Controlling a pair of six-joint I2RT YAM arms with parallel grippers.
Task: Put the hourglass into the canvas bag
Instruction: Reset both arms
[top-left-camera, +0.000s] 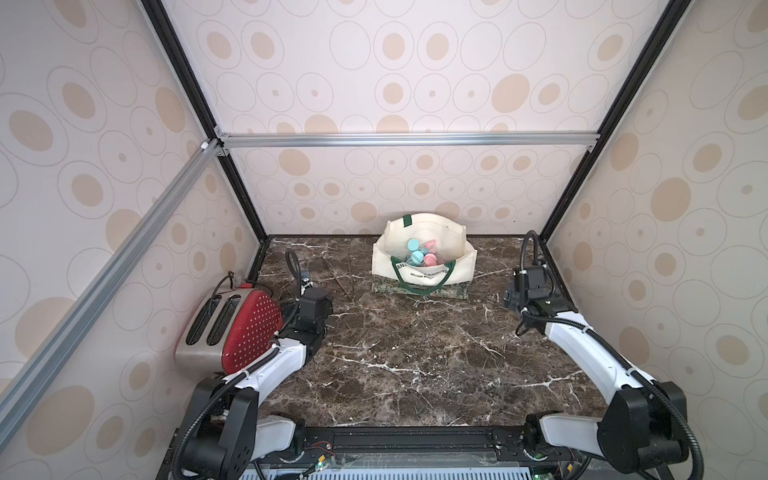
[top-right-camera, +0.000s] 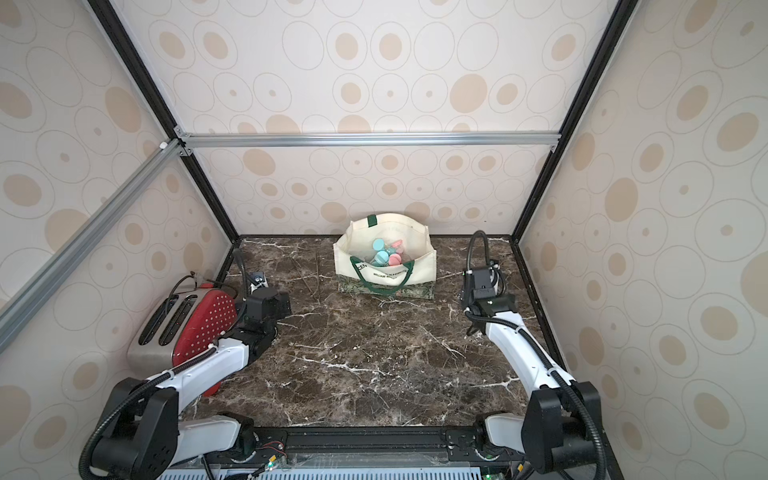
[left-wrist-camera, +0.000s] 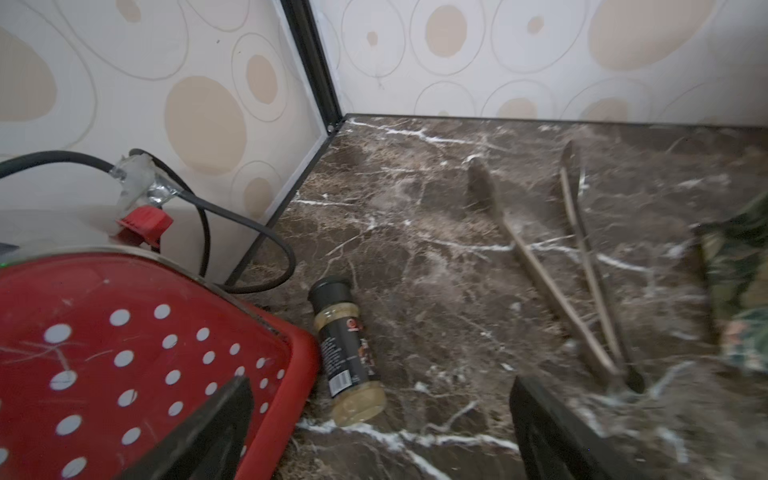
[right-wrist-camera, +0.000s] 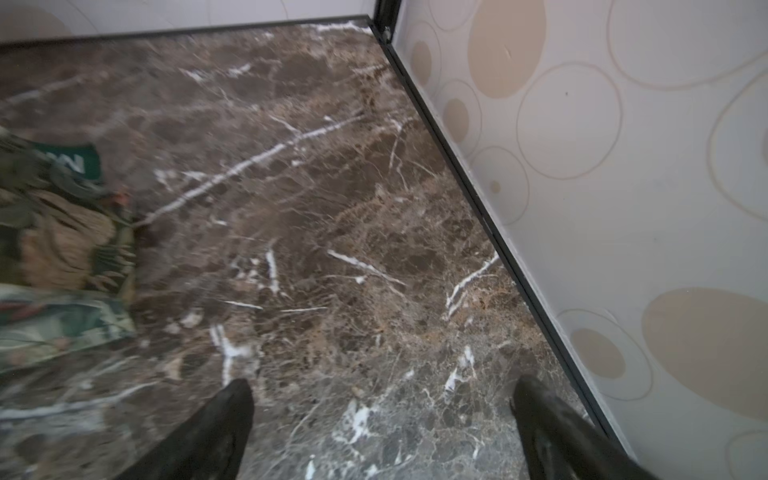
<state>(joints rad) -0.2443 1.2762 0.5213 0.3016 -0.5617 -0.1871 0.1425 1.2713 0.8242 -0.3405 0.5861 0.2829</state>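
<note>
Right claw (right-wrist-camera: 382, 382): jaws spread wide, nothing held, poised over bare tabletop (top-left-camera: 415, 357) right of canvas bag (top-left-camera: 382, 259), apart from it. Left claw (left-wrist-camera: 380, 380): likewise spread and empty, left of bag, beside toaster (top-left-camera: 245, 332). Hourglass (top-left-camera: 414, 257): teal and pink caps seen inside bag; long axis not made out. Neither arm clearly nearer. Placement judged done.

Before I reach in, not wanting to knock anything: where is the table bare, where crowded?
Bare: the marble tabletop across its middle, in front of the canvas bag, and the strip from bag to right wall. Crowded: left side, with toaster, spice jar, wooden tongs.
</note>
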